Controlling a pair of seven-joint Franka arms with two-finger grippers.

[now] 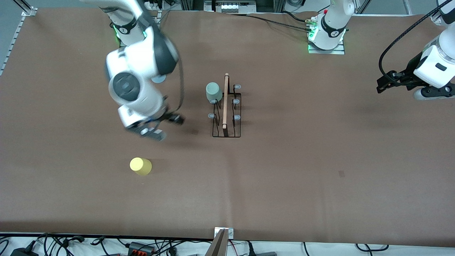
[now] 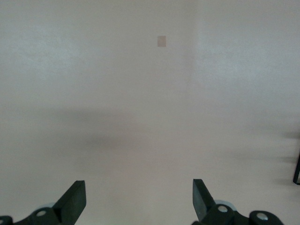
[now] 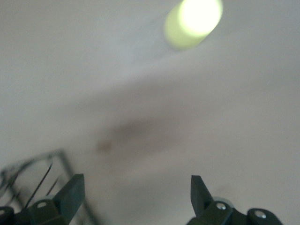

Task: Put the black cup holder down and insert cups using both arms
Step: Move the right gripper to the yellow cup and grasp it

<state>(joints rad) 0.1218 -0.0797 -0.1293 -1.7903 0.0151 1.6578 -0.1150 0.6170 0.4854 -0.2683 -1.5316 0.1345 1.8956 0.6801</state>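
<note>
The thin black wire cup holder (image 1: 226, 110) with its pale wooden rod stands mid-table, a mint-green plastic cup (image 1: 213, 92) already on a prong. The small yellow plastic cup (image 1: 140, 166) sits upside down, nearer the camera than the right gripper (image 1: 156, 126), which hangs empty with jaws wide apart above the brown table (image 1: 320, 160). That arm is clearly closer. The left gripper (image 1: 385, 83) waits, spread and empty, at its end.
</note>
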